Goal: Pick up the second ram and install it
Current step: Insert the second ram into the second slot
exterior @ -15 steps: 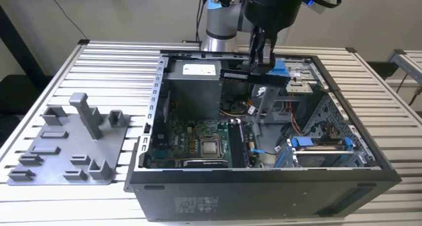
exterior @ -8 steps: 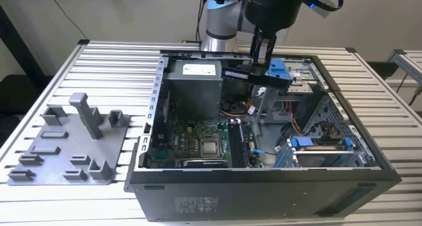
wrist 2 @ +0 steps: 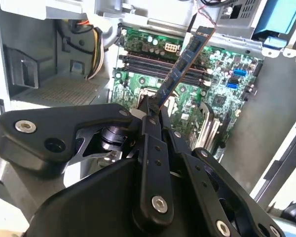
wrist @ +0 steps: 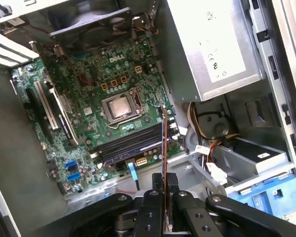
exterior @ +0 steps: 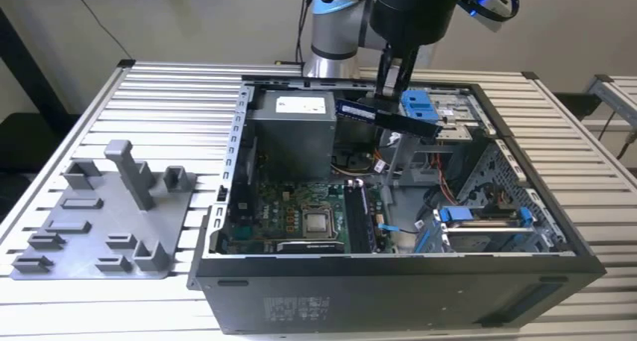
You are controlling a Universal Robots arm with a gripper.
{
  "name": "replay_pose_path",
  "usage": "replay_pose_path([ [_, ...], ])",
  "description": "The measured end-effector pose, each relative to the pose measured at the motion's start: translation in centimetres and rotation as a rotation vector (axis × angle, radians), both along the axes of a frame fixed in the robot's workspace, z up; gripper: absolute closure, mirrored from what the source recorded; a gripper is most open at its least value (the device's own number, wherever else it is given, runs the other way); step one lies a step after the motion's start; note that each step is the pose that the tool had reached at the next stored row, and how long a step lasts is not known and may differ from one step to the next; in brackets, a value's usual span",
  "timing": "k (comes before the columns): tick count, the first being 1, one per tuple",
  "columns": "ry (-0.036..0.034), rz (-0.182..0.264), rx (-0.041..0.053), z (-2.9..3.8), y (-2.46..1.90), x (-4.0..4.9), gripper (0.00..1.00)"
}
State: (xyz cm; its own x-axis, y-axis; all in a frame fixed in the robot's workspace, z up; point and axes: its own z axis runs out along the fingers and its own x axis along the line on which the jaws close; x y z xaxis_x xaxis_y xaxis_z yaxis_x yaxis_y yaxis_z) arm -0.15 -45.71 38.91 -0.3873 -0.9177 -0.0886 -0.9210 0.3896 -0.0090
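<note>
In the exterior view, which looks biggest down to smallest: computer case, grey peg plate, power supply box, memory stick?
Largest first:
computer case
grey peg plate
power supply box
memory stick, held in the gripper

In the exterior view my arm (exterior: 333, 27) comes down from 12 o'clock. Its fat black wrist (exterior: 413, 9) points straight down. My gripper (exterior: 383, 93) hangs a bit toward 1 o'clock from the middle of that view. Its two thin fingers (exterior: 390, 66) are squeezed tight on the second ram (exterior: 390, 119). In both wrist views I see a black finger pressed on each flat side of it.
</note>
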Motion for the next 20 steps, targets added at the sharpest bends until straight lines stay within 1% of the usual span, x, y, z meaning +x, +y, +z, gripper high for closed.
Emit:
replay_pose_path([
  [4, 0.0, -0.049, 0.0, -0.03, 0.0, 0.0, 0.86],
  [8, 0.0, -0.082, 0.0, -0.07, 0.0, 0.0, 0.86],
  [20, 0.0, -0.139, 0.0001, -0.15, 0.0, 0.0, 0.86],
])
